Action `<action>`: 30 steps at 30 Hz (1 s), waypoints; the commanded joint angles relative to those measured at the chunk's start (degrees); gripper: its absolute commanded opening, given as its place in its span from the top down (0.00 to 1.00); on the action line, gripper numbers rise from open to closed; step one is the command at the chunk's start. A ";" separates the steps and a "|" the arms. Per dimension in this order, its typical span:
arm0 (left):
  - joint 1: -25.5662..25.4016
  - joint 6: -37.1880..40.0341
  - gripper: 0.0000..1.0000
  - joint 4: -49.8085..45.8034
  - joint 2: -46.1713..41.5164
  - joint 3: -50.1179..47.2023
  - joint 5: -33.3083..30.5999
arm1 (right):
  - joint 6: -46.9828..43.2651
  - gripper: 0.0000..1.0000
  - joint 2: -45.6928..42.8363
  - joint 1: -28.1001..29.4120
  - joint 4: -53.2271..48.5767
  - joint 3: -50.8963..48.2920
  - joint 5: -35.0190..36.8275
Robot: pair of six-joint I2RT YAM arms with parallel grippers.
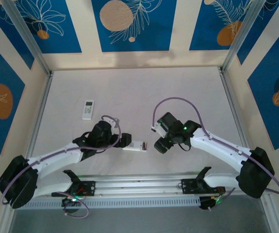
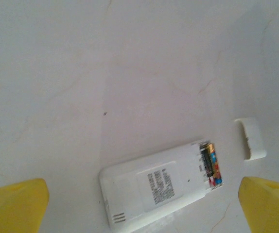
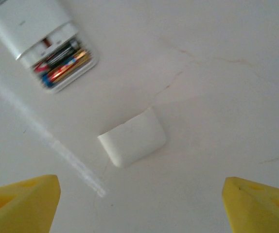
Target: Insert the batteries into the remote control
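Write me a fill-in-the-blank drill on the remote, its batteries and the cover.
1. The remote control lies face ___, label showing.
2. The batteries sit in its compartment, which is ___.
3. The battery cover rests on the ___, apart from the remote.
4. Counting the far remote, the top view shows ___ remotes.
Missing words: down; open; table; two.

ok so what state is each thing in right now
remote: face down, battery bay open
batteries: sitting in the bay
battery cover: off, lying loose beside the remote
second remote: lying flat, away from both grippers
left gripper: open, holding nothing
right gripper: open, holding nothing
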 commanded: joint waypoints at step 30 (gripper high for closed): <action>-0.21 9.03 0.00 21.10 -8.31 -13.84 2.62 | -32.36 0.46 15.67 -6.42 15.83 -8.68 -10.54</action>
